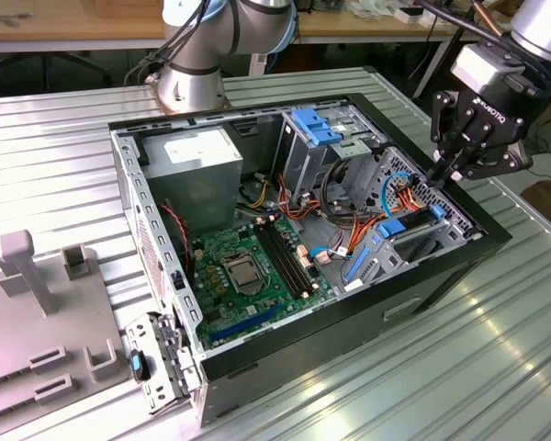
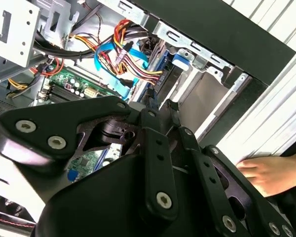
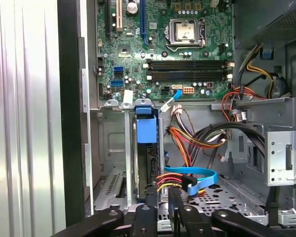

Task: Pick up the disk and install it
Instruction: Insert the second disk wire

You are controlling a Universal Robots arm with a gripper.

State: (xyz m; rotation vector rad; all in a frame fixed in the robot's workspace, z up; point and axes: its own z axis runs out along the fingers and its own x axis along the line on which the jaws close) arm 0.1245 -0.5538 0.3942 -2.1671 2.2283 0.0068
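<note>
The disk (image 3: 147,158) stands on edge in the drive cage at the case's corner, its blue plastic rail (image 3: 145,129) facing the motherboard. In the exterior view the disk (image 1: 413,234) lies in the cage at the exterior view's right, beside a blue rail (image 1: 392,226). My gripper (image 1: 444,173) hangs just above that corner of the case, over the disk's cable end. Both wrist views show the black fingers close together, gripper (image 3: 163,197) and gripper (image 2: 160,101), slightly open with nothing seen between them. Orange, yellow and blue cables (image 3: 187,177) run right beside the fingertips.
The open case (image 1: 165,303) holds a green motherboard (image 1: 248,266), a grey power-supply box (image 1: 197,156) and an upper cage with a blue latch (image 1: 314,129). A grey fixture (image 1: 37,303) stands at the exterior view's left. A person's hand (image 2: 266,173) rests on the ribbed table beside the case.
</note>
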